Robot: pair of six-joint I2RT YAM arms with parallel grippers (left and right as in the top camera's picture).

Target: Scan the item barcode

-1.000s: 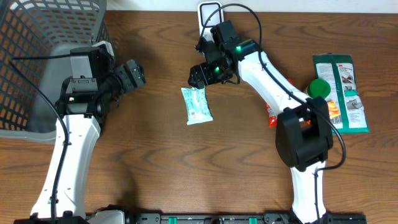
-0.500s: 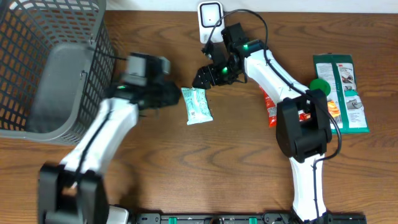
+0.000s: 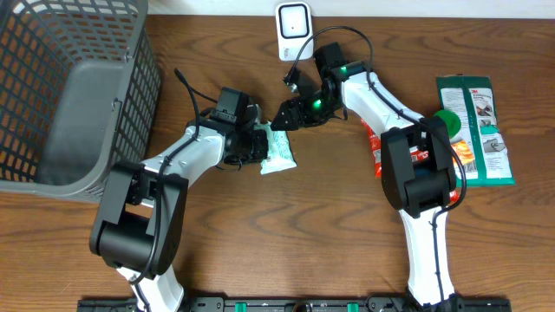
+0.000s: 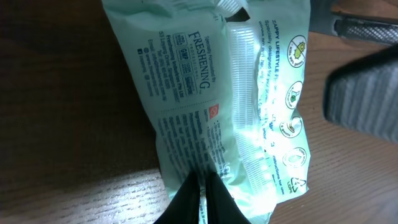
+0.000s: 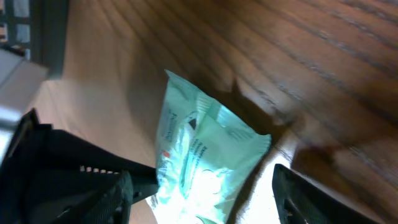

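My left pincer (image 4: 200, 200) is nipped tight on a thin edge fold of the wipes pack (image 4: 236, 106), which stretches ahead of it; my right pincer (image 5: 204, 180) gapes wide astride it. Slick film could slip out on lifting.

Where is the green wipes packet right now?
Overhead, the wipes packet lies mid-table, below the white scanner; the left hand pinches its left edge, and the open right hand hovers at its top corner.
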